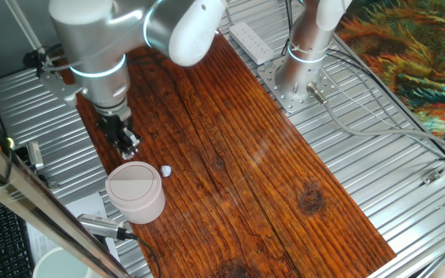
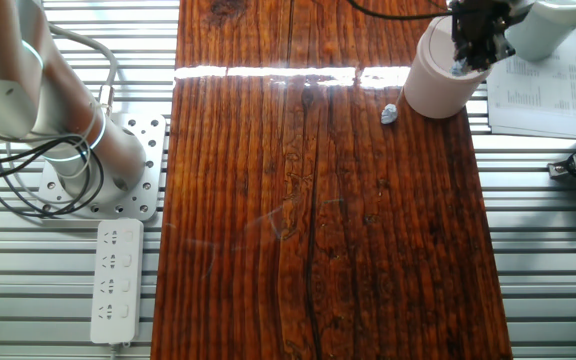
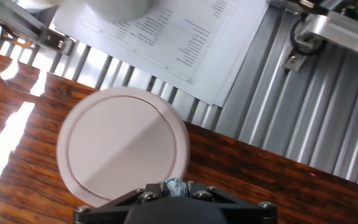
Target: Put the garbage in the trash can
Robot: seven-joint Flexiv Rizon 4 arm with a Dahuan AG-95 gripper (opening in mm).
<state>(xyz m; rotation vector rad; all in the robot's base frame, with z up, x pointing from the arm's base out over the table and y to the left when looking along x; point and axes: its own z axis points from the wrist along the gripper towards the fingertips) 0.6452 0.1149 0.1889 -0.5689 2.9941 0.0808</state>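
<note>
The trash can is a small pinkish-beige cylinder with a round swing lid at the wooden table's edge; it also shows in the other fixed view and in the hand view. My gripper hangs just above the can's rim and is shut on one white wad of garbage, pinched between the fingertips, also seen in the other fixed view. A second white wad lies on the table right beside the can, also in the other fixed view.
A printed paper sheet lies on the metal slats beyond the can, with a white round container on it. The arm's base and a power strip sit off the wooden board.
</note>
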